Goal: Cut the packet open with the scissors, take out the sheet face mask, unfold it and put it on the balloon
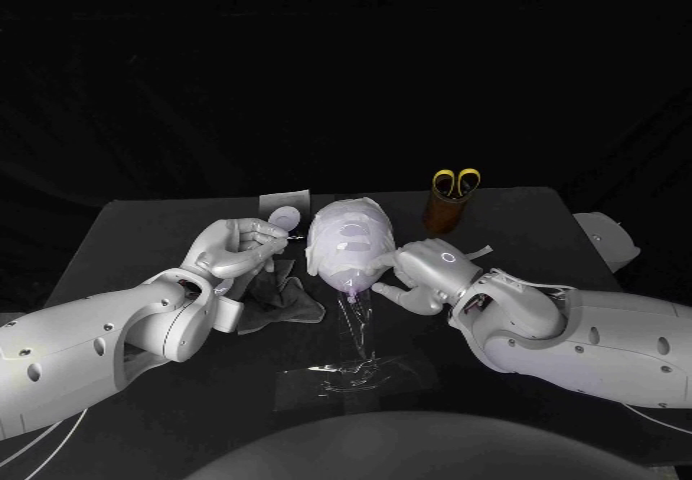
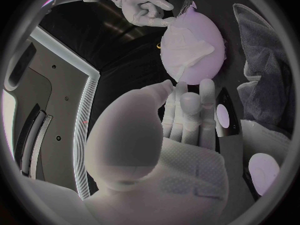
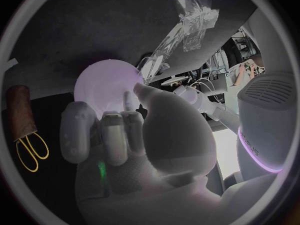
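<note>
judging progress as nearly done: the thin white wrinkled sheet face mask (image 2: 187, 47) already lies draped over the pale lilac oval rubber balloon (image 1: 351, 238) at frame centre, so cutting, pulling out and unfolding look finished. what's left is likely just smoothing the mask down and letting go. the yellow-handled metal scissors (image 1: 457, 181) stand blades-down in a brown cylindrical holder (image 1: 449, 212) at upper right of centre, untouched. a pale flat rectangle (image 1: 289, 197) at upper left of the balloon is probably the cut packet, too small to be sure. the left hand (image 1: 242, 248) sits just left of the balloon with its fingers extended, and i see nothing held in it. the right hand (image 1: 426, 268) sits at the balloon's lower right, most fingers curled, with one fingertip (image 2: 164, 21) touching the balloon's skin. i cannot tell whether it pinches a mask edge or only presses. the balloon is smooth and taut, while the mask is limp and creased with raised folds. a dark soft crumpled cloth (image 1: 277, 300) lies below the left hand. a clear crinkly glossy plastic film (image 1: 346, 372) runs from the balloon's knot toward bottom centre on the matte black table (image 1: 144, 230).
</note>
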